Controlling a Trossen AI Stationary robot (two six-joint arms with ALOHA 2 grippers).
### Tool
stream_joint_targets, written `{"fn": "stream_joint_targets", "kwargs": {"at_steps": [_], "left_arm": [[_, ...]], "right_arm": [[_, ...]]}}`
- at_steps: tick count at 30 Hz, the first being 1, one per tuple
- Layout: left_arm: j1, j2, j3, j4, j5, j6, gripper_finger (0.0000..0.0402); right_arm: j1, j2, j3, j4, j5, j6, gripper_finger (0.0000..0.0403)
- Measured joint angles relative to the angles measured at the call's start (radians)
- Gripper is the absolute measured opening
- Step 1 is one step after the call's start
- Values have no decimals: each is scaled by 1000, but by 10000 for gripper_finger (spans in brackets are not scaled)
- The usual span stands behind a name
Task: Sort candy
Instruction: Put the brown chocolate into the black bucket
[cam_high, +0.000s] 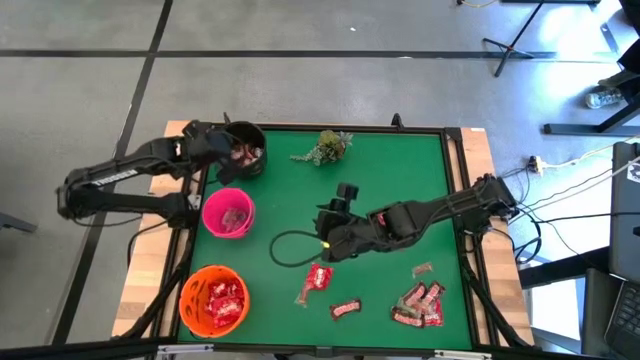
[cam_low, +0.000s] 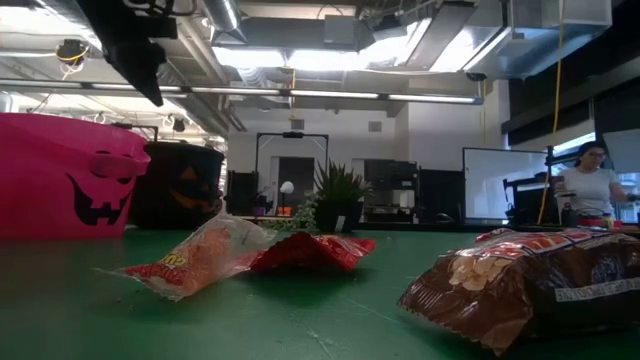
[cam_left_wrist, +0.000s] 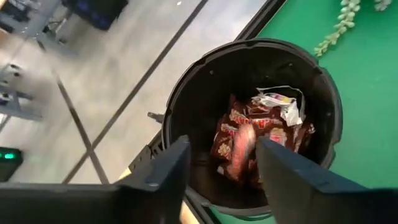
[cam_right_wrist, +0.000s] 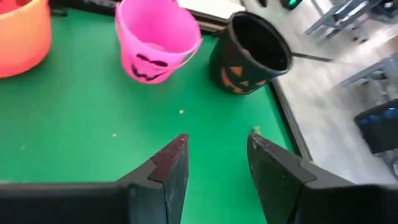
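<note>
**Candy in three buckets and on the green worktop**

The candy (cam_high: 418, 303) was small and wrapped in shiny paper. Some pieces were bright red packets. Others were darker brown-red little bars with crinkly ends.

There were three buckets along the worktop's (cam_high: 390, 170) left edge. The black bucket (cam_high: 246, 150) with a pumpkin face sat at the far left corner. It held a pile of dark brown-red bars (cam_left_wrist: 249, 140), and one pale, crumpled wrapper (cam_left_wrist: 278, 103) lay on top. The pink bucket (cam_high: 229, 213) stood at the middle of that edge, with a little inside that was too small to count. The orange bucket (cam_high: 213, 298) sat at the near left corner, full of red packets.

Loose candy lay near the worktop's front edge. One red packet (cam_high: 319, 277) was just beside a paler one (cam_high: 305, 294). One dark bar (cam_high: 346, 309) lay alone. A small heap sat toward the near right corner, and one little piece (cam_high: 421, 269) lay just above it. The heap was too bunched up to count.

One green leafy sprig (cam_high: 327, 147) lay by the far edge.

The left hand (cam_left_wrist: 219, 163) hung over the black bucket. Its fingers stood apart and held nothing. The right hand (cam_right_wrist: 214, 158) was over the middle of the worktop. Its fingers were also apart and held nothing.
</note>
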Motion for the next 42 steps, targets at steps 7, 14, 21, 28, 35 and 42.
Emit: {"fn": "stream_joint_targets", "kwargs": {"at_steps": [7, 14, 21, 28, 35, 42], "left_arm": [[-15, -39, 44, 88, 367, 38, 226], [-202, -127, 33, 224, 762, -33, 187], [-434, -101, -44, 309, 739, -148, 155], [-604, -25, -78, 550, 716, -185, 152], [-712, 55, -78, 682, 668, -133, 152], [-752, 97, -78, 682, 616, -134, 152]], "right_arm": [[58, 3, -6, -92, -168, 58, 159], [185, 20, -146, 16, -287, 157, 159], [277, 21, -358, 164, -328, 324, 159], [320, 21, -501, 330, -419, 421, 208], [323, 54, -534, 367, -422, 454, 305], [323, 152, -534, 392, -444, 414, 336]]}}
